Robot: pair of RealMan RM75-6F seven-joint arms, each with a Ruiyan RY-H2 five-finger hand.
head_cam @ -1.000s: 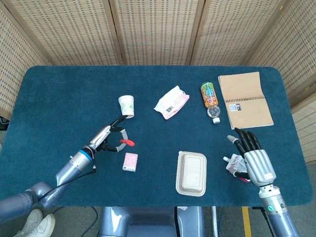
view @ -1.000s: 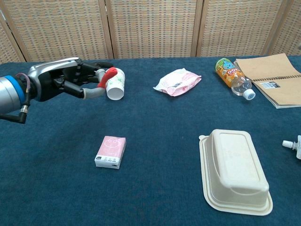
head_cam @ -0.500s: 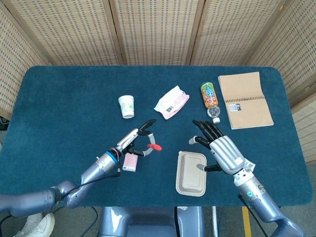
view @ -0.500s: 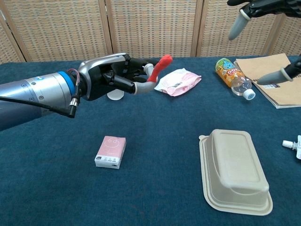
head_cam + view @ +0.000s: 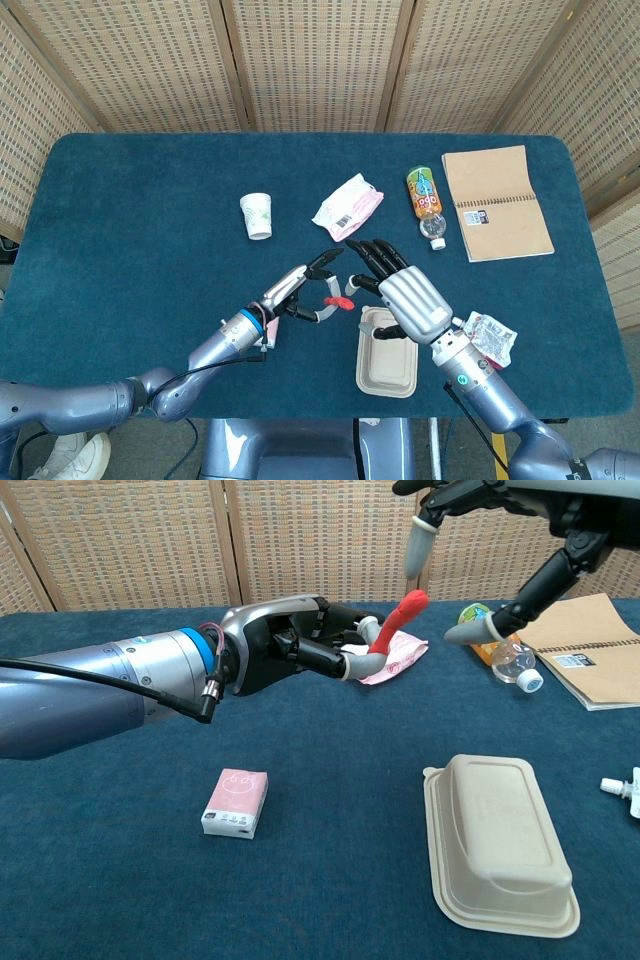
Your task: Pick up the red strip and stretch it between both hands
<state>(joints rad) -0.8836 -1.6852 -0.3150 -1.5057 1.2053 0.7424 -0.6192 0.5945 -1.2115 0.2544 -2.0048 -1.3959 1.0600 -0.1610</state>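
Both arms have swung inward since the earlier frames: the left hand (image 5: 300, 645) pinches the short red rubbery strip (image 5: 392, 623) above the blue table (image 5: 120, 220). The right hand (image 5: 400, 290), fingers spread and empty, hovers just beside it. The handover is under way; next, its fingers must close on the strip's free end.

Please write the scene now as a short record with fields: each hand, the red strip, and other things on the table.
left hand: holds the red strip, raised above the table
right hand: fingers spread, close to the strip, holds nothing
red strip: one end free, pointing up
stretch: not yet done
table items: paper cup, pink packet, lidded container, bottle, notebook
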